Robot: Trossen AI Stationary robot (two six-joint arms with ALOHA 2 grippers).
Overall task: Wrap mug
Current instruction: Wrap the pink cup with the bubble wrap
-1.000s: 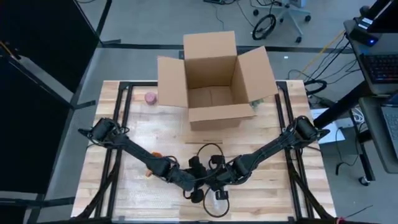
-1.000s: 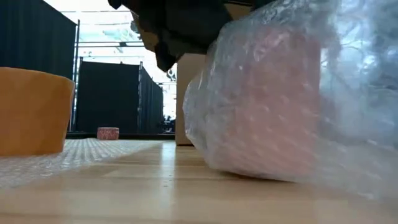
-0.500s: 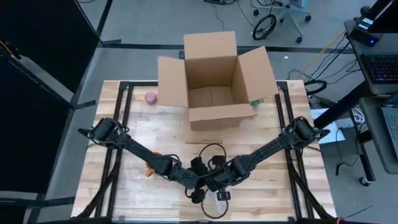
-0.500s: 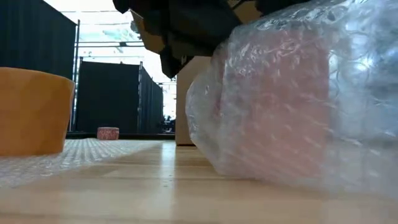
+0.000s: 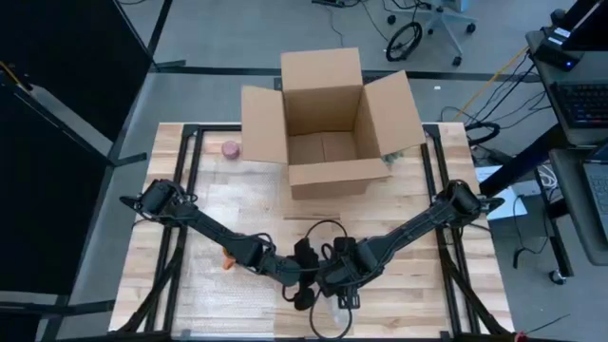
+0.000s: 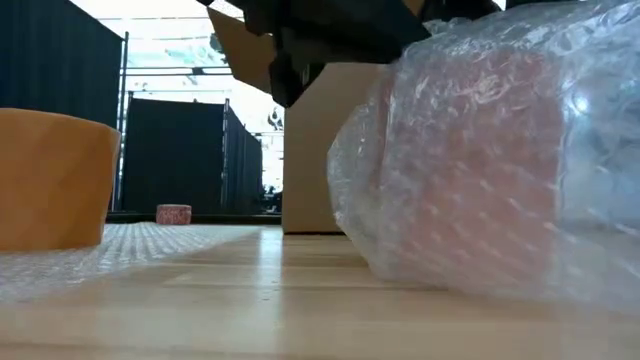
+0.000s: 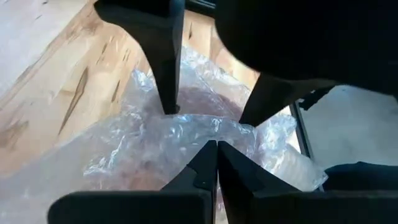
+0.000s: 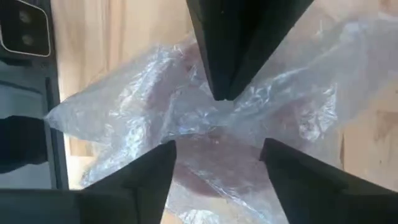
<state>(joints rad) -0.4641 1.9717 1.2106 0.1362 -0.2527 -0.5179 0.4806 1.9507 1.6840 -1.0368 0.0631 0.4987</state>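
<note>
A pink mug lies on the table near its front edge, bundled in clear bubble wrap. In the high view the bundle shows just below both grippers. My left gripper is shut on a bunched ridge of the wrap on top of the bundle. My right gripper hangs open over the same spot, one finger on each side of the ridge; whether they touch it does not show. My left gripper pinches a bunched fold of bubble wrap on top of the bundle between its two fingertips. It comes slanting down from the table's left side. Several layers seem gathered there. The wrapped mug rests on the table below.
An open cardboard box stands at the far middle. An orange cup stands left of the bundle on a flat bubble wrap sheet. A small pink thing lies far left, beside the box.
The wrapped mug has slid a little toward the table's right, and the wrap over it has moved with it. Both grippers have drifted the same way, slightly toward the near edge, staying over the bundle.
</note>
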